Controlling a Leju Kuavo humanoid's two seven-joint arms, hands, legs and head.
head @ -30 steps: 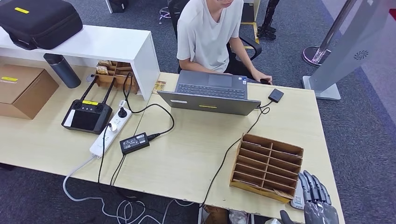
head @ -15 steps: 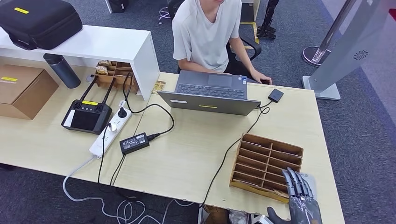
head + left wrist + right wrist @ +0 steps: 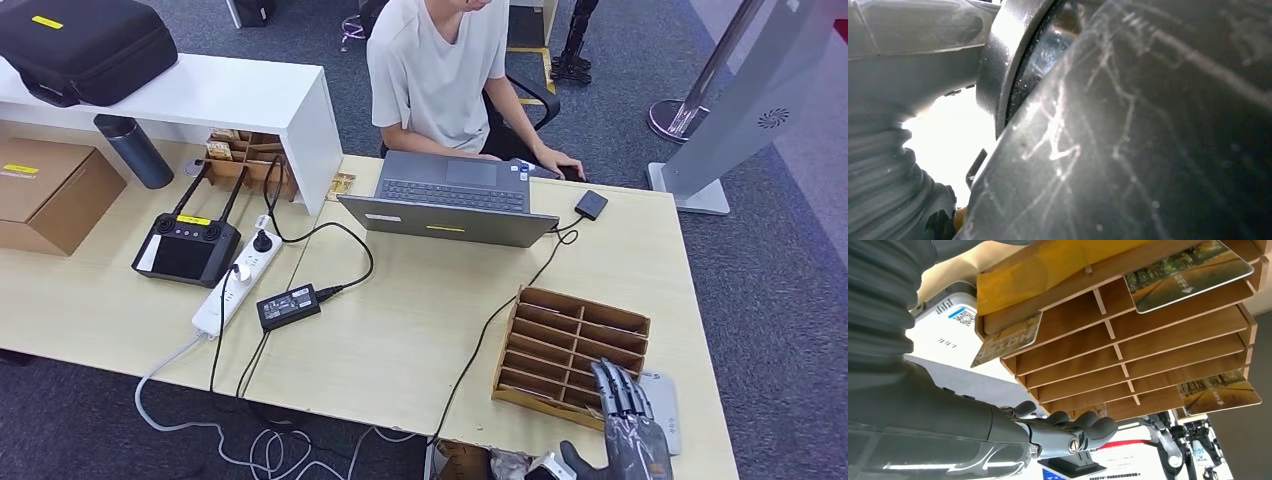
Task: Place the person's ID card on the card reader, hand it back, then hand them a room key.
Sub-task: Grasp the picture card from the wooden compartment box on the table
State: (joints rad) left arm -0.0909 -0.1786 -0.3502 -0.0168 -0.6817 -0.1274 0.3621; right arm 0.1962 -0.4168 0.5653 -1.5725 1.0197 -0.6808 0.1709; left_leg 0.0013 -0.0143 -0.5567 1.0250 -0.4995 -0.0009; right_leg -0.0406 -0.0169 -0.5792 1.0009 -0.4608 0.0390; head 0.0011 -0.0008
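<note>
A wooden card rack (image 3: pixel 570 345) stands near the table's front right corner. My right hand (image 3: pixel 628 425) reaches over its near right corner with fingers stretched out and nothing in them. Right of the hand lies the white card reader (image 3: pixel 664 400), partly covered by it. In the right wrist view the rack (image 3: pixel 1128 335) has several slots holding picture-printed key cards (image 3: pixel 1188 272), (image 3: pixel 1008 342), (image 3: pixel 1220 395); my fingers (image 3: pixel 1073 432) hang just off its open face, and the reader (image 3: pixel 945 332) sits beside it. The left wrist view has my left hand's ribbed cover (image 3: pixel 878 165); its fingers are hidden.
A person in a white shirt (image 3: pixel 440 70) sits across the table behind an open laptop (image 3: pixel 450 200), one hand next to a small black box (image 3: pixel 590 204). A cable runs from there past the rack. A power strip (image 3: pixel 235 280), adapter (image 3: pixel 288 306) and controller (image 3: pixel 185 250) lie at left.
My right hand has moved left and forward, from over the card reader to over the rack's near right corner, uncovering more of the reader. The person shifted slightly.
</note>
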